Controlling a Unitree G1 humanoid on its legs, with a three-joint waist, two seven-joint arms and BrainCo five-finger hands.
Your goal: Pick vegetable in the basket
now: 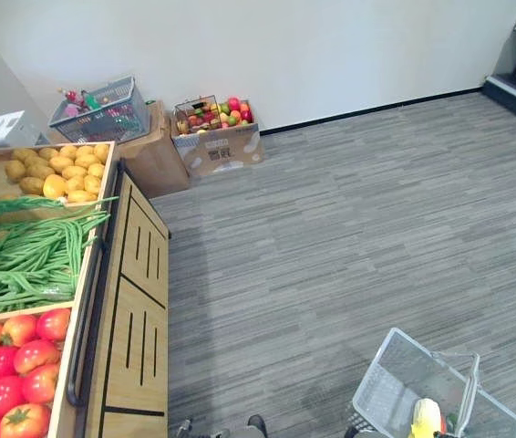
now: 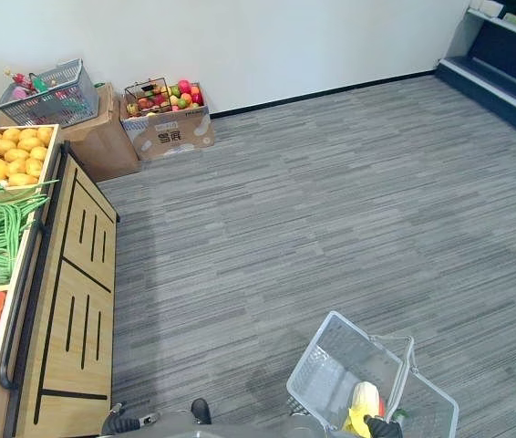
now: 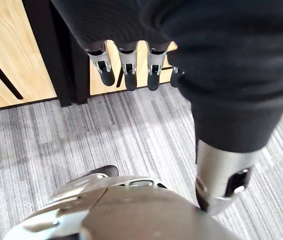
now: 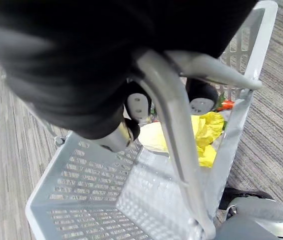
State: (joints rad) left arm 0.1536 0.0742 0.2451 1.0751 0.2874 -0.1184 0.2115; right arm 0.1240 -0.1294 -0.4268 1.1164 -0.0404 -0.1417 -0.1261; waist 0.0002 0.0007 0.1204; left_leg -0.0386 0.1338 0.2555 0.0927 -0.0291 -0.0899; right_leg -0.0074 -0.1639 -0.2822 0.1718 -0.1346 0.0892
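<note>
Inside the grey mesh basket (image 1: 387,379), a pale-yellow vegetable (image 1: 425,415), crinkly-leaved.

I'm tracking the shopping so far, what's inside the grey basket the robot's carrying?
A pale Chinese cabbage with crinkly yellow leaves and something red lie in the basket. The right hand, curled on its handle, covers whatever else lies beneath.

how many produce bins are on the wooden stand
3: potatoes at the far end of the wooden stand, green beans in the middle, tomatoes nearest the robot. More bins may lie past the view's edge.
</note>
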